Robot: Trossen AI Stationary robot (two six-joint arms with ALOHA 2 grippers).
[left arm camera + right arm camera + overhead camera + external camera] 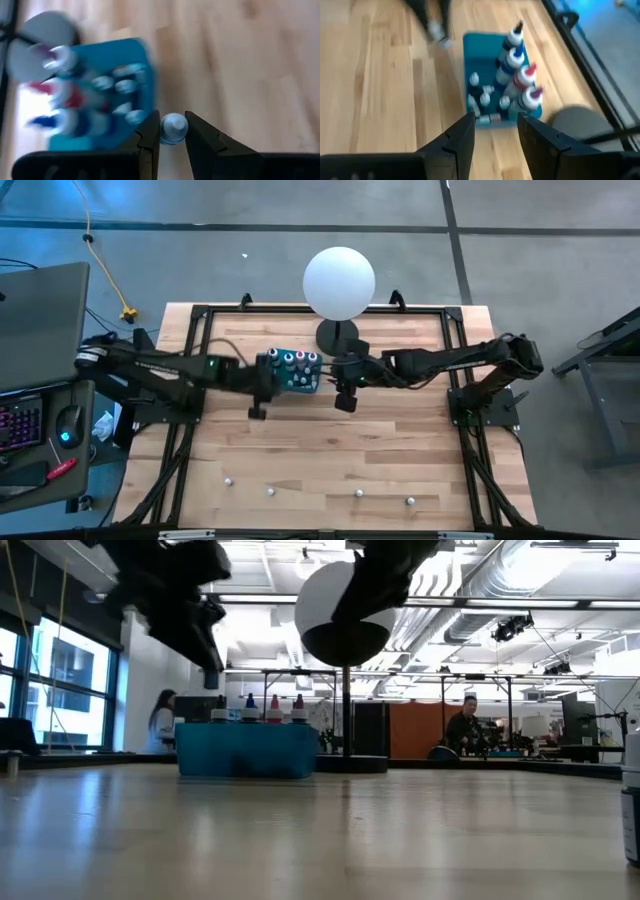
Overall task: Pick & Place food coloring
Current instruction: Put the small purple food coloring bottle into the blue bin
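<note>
Above the pale wood table [330,460], the left end effector [172,137] gripped a small bottle [173,128] beside the teal tray [300,379], while the right end effector [495,127] hung open.

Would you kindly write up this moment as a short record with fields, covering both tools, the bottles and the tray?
Left tool: beside the teal tray's edge, shut on a small bottle
Right tool: open, hovering above the tray's other side, holding nothing
Teal tray: on the wooden table, in front of the white globe
Food coloring bottles: standing upright in the tray
Background: a person in the room beyond the table
</note>
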